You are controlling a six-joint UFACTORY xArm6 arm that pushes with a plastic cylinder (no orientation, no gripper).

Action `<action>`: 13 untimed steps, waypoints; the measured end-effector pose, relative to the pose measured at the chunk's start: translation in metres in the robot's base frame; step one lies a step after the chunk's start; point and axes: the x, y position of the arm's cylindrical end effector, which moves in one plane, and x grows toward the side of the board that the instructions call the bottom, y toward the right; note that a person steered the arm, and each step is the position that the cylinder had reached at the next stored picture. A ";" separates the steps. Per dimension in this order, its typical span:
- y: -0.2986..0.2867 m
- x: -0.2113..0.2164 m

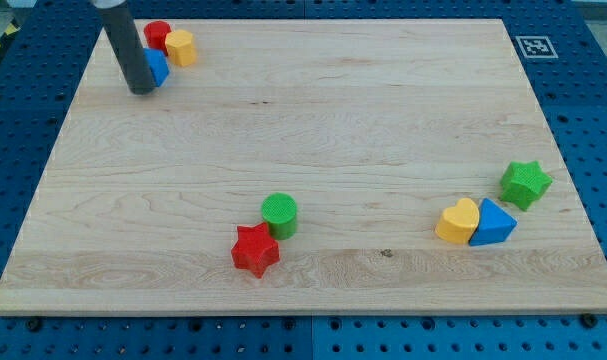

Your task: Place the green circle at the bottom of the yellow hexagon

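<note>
The green circle [279, 214] stands low in the middle of the board, touching the red star [255, 250] just below and left of it. The yellow hexagon [181, 47] is at the view's top left, touching a red round block [158, 34] on its left. My tip [141, 90] is at the top left, right beside a blue block [157, 68] that the rod partly hides. The tip is far from the green circle and a short way below and left of the yellow hexagon.
A yellow heart [458, 222] and a blue triangle [494, 224] touch at the lower right, with a green star [525, 183] above them. The wooden board [313, 120] lies on a blue pegboard; a printed marker [535, 46] sits at its top right corner.
</note>
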 end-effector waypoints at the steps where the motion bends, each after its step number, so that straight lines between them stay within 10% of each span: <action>1: -0.004 -0.023; 4: -0.007 0.005; 9: 0.103 0.286; 13: 0.182 0.256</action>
